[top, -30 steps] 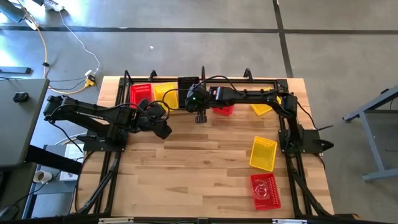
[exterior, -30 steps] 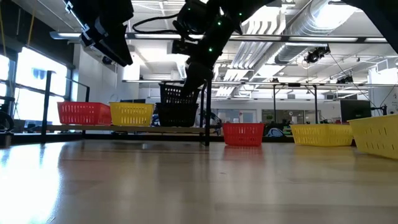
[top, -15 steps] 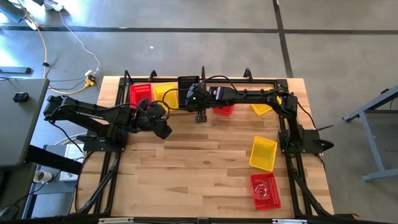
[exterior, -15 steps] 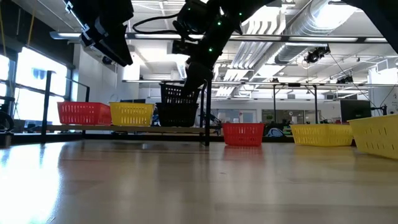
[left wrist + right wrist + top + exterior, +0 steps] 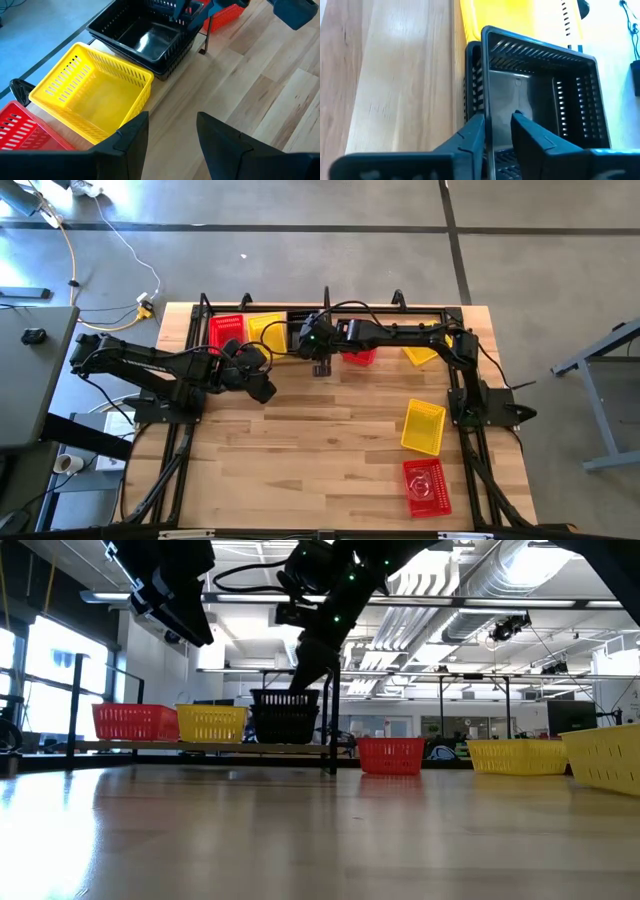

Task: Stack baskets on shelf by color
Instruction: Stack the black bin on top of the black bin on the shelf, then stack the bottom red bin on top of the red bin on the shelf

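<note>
On the shelf (image 5: 390, 305) along the far edge a red basket (image 5: 226, 330), a yellow basket (image 5: 265, 330) and two nested black baskets (image 5: 145, 40) rest in a row. My right gripper (image 5: 497, 125) is open, with one finger inside the upper black basket (image 5: 540, 95) and one outside its near wall. My left gripper (image 5: 172, 145) hangs open above the table, in front of the yellow basket (image 5: 95, 95). Another red basket (image 5: 358, 357) and a yellow one (image 5: 420, 352) sit farther right, partly under the right arm. My right gripper stands astride the upper black basket's near wall (image 5: 487, 107), coming slanting down from the right. A gap shows between the fingers; whether either finger touches the wall I cannot tell. The basket sits level inside the lower black one.
A yellow basket (image 5: 423, 426) and a red basket (image 5: 427, 486) lie on the table at the near right. The shelf's black upright post (image 5: 333, 730) stands just right of the black stack. Bare wooden tabletop (image 5: 300, 450) spreads across the middle and near left.
My right gripper has opened and let go of the upper black basket. The basket, which hung tilted above the lower black one, has dropped into it and now sits level and nested. Neither arm has shifted.
</note>
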